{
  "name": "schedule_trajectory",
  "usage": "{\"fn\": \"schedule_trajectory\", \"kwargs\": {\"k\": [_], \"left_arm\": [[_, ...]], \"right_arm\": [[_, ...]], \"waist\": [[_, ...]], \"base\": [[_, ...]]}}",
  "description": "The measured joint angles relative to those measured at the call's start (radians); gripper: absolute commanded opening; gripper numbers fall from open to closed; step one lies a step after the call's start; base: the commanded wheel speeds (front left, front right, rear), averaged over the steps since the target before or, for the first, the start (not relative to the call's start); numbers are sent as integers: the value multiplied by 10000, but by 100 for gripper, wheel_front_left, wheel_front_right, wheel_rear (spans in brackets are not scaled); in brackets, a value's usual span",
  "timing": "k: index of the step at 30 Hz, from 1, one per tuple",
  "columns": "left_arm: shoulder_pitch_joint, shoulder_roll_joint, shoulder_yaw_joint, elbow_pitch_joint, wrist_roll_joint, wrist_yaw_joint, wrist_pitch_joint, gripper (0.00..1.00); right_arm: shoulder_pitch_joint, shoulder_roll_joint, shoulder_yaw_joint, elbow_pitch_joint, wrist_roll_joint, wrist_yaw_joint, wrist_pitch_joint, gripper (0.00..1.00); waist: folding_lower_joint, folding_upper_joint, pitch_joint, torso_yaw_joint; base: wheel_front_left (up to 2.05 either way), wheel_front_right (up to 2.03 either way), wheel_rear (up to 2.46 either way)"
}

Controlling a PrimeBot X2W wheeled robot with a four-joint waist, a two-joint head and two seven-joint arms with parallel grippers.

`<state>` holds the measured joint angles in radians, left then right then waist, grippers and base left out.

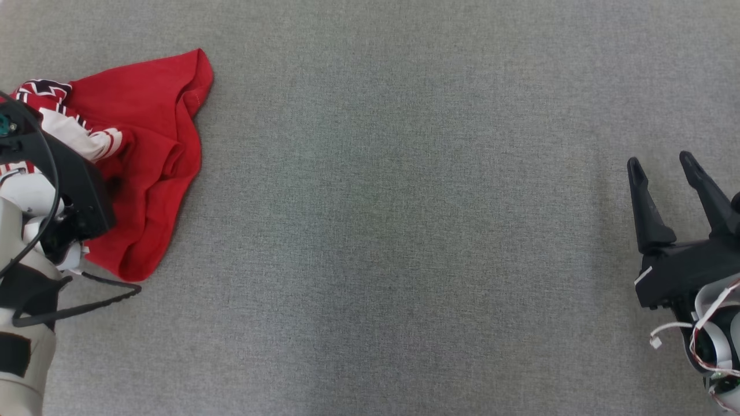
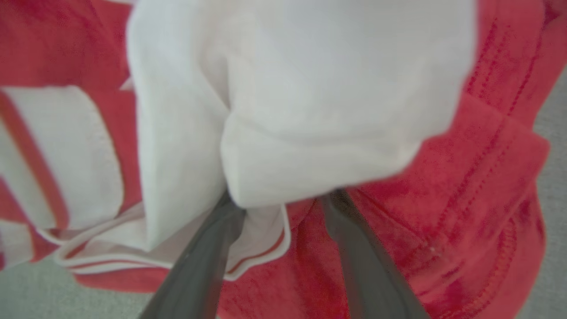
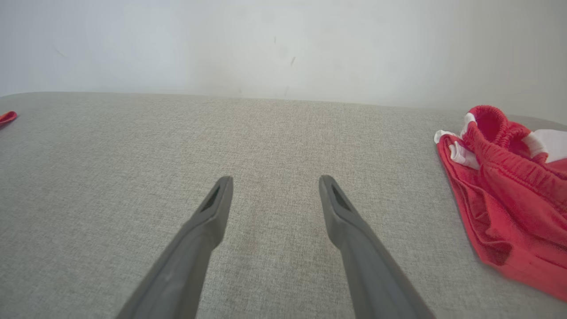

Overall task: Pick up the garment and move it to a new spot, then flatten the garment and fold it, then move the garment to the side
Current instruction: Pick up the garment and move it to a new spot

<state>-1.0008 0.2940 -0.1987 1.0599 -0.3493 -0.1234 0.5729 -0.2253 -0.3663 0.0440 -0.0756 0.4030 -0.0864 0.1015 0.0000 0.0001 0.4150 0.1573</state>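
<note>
Between the spread fingers of the left gripper (image 2: 283,197) bulges a white fold (image 2: 310,110) of the garment (image 2: 443,212). Its jaws stand apart on either side of that fold, the tips tucked under its lower edge, and no pinch shows yet. Just outside one finger lies red cloth with a double-stitched hem (image 2: 500,177); outside the other, a white-and-red striped panel (image 2: 62,155). Past those, a little of the grey fabric surface (image 2: 551,133) shows at the edges.

The garment looks light, limp and thin — it will sag and trail from wherever it is taken, and it is not fragile. A loose single layer would probably slip out or drag the rest in a bunch. The bunched fold now between the jaws seems the better hold, since several layers give the fingers something thick to close on. For flattening later, the stitched hem or the gathered band (image 3: 509,133) should serve, being the firmest lines in the cloth.

Well apart from all this, the right gripper (image 1: 660,159) hovers with jaws wide and nothing between them. Ahead of its fingers is bare grey surface, with the crumpled garment (image 3: 500,199) off to one side and a pale wall (image 3: 283,44) beyond.
</note>
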Motion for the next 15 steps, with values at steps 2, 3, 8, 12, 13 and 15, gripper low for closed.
{"fn": "schedule_trajectory", "kwargs": {"k": [2, 3, 8, 12, 13, 15], "left_arm": [[-129, -13, -36, 161, 0, 0, -6, 0], [-145, -21, -81, 188, 10, 0, -17, 0], [-350, -107, -165, 364, 19, -10, -136, 0], [-580, -477, 0, 474, -385, -12, -401, 0], [-689, -619, 42, 466, -573, -12, -466, 0], [-852, -863, -54, 282, -686, -13, -606, 0]], "right_arm": [[-141, -10, 8, 98, 0, 29, -6, 100], [-139, -10, 10, 136, 0, 36, -10, 100], [-141, -4, 35, 433, 2, 75, -61, 100], [-142, 63, 46, 709, 13, 107, -159, 100], [-142, 88, 50, 780, 15, 121, -228, 100], [-148, 165, 69, 915, 21, 157, -286, 100]], "waist": [[1, 1, 4, 8], [0, 0, -17, 20], [0, 0, -181, 102], [-1, 0, -392, 137], [0, -1, -456, 144], [0, 0, -595, 149]], "base": [[0, 0, 0], [0, 0, 0], [0, 0, 0], [0, 0, 0], [0, 0, 0], [0, 0, 0]]}}
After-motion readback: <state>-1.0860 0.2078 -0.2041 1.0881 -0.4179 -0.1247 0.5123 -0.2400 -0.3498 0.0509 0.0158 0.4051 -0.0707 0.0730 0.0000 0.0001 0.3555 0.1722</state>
